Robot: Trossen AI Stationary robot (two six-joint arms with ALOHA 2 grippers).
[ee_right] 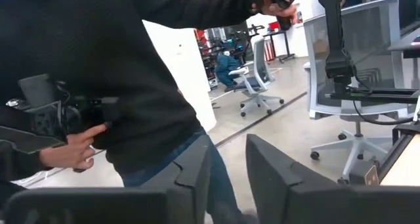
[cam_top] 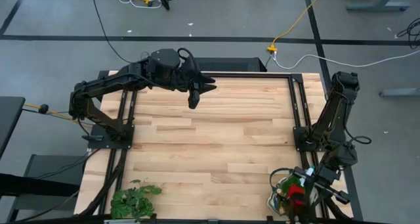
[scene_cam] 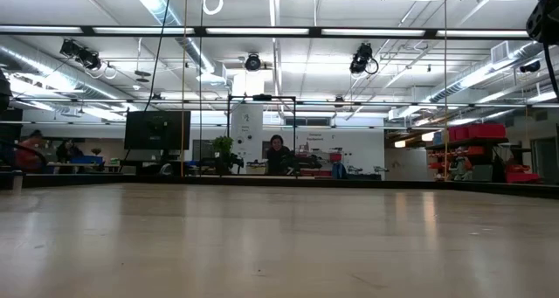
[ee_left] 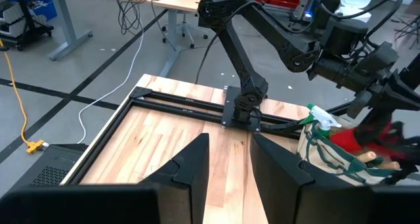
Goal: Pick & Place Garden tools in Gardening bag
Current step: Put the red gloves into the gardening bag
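Observation:
The gardening bag (cam_top: 278, 190) (ee_left: 315, 150), cream with green trim, stands at the table's near right corner. Garden tools stick out of it: a red glove (cam_top: 297, 197) (ee_left: 351, 137), a green spray bottle (ee_left: 321, 113) and wooden handles (ee_left: 374, 159). My right gripper (ee_right: 226, 175) hangs over the bag (cam_top: 307, 196) and points out past the table's near edge. It is open with nothing between its fingers. My left gripper (cam_top: 194, 100) (ee_left: 230, 165) waits open, high over the far middle part of the table.
A leafy green plant bunch (cam_top: 134, 199) lies at the near left corner. Black frame rails (cam_top: 292, 106) run along the table's sides. A person in a black top (ee_right: 131, 66) stands close beyond the near edge, a device in one hand.

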